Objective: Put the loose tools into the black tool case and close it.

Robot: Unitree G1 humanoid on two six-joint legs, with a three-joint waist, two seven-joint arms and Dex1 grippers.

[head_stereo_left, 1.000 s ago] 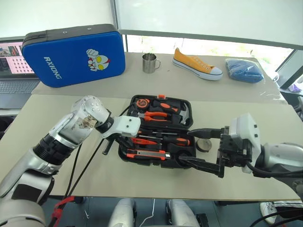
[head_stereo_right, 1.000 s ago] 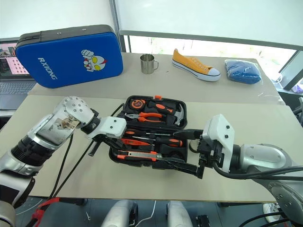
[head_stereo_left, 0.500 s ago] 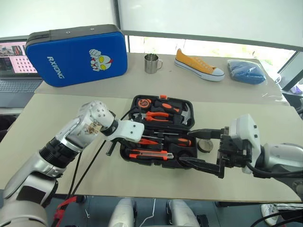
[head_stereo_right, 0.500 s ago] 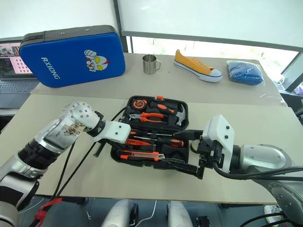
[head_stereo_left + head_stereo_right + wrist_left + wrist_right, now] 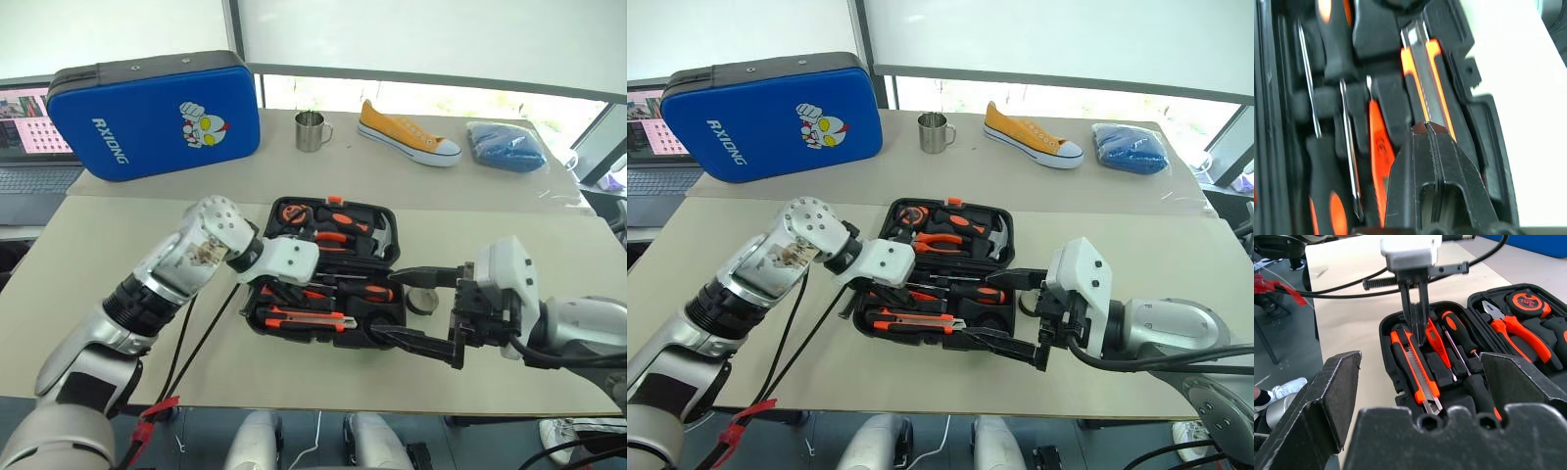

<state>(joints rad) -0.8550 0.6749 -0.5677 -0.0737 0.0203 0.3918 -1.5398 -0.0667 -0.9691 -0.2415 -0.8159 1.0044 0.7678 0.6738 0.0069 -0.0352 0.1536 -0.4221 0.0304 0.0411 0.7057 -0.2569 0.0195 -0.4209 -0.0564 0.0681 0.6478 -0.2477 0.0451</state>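
White lettering "RXIONG" – on the blue case (image 5: pixel 152 115)

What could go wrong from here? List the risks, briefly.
1. The shut left gripper has its tips down in the black tool case, between the utility knife and the slim orange screwdriver. A sideways drag might lever one out of its slot.
2. The tape roll lies on the table beside the case, so closing now would leave it out.
3. The open right gripper reaches over the case's near right corner and could block the lid.
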